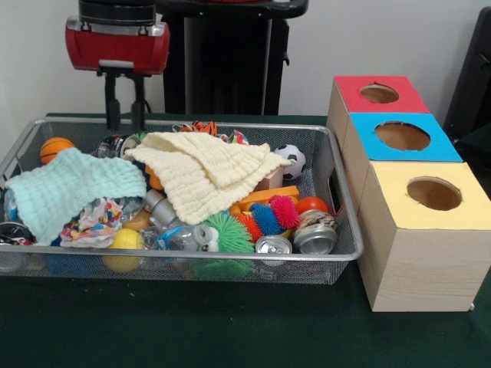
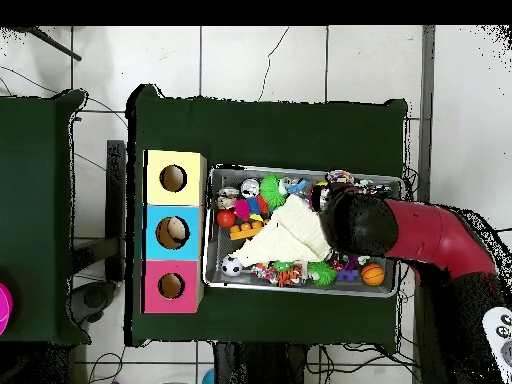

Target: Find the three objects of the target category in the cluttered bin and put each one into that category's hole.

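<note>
The tool [image 1: 126, 115] hangs with fingers apart, empty, over the bin [image 1: 337, 184]. Directly before it the cream cloth [image 1: 203, 169] hides items; a descent may snag that instead of a target.

The front view sits low and close, just off the table's edge, looking down at an angle into the wire bin [image 1: 337, 192] toward the arm [image 1: 116, 34] behind it. The overhead view hangs high, facing straight down, taking in the whole table [image 2: 270, 125] and floor around the bin [image 2: 212, 230]. Both share the bin and the three boxes [image 2: 173, 231] beside it.
</note>
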Controlling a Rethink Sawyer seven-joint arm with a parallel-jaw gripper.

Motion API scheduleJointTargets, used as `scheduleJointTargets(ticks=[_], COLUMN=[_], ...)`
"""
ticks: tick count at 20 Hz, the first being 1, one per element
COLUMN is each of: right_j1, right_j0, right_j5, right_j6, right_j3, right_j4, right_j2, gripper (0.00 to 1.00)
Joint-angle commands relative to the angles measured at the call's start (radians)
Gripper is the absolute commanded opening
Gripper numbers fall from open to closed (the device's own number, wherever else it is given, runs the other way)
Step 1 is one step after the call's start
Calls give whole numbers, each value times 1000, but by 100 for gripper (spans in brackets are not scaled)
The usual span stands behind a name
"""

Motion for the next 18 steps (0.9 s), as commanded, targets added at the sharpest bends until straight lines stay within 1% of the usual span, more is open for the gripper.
scheduleJointTargets(ticks=[1, 3, 7, 12, 18], right_j1=[35, 57, 102, 130, 183], right_j0=[14, 6, -14, -19, -10], right_j5=[61, 38, -15, -59, -113], right_j6=[11, 22, 14, 17, 23], right_j3=[63, 63, 59, 55, 7], right_j4=[-15, -11, -31, -53, -94], right_j2=[9, 12, 15, 10, -9], gripper=[100, 100, 100, 100, 100])
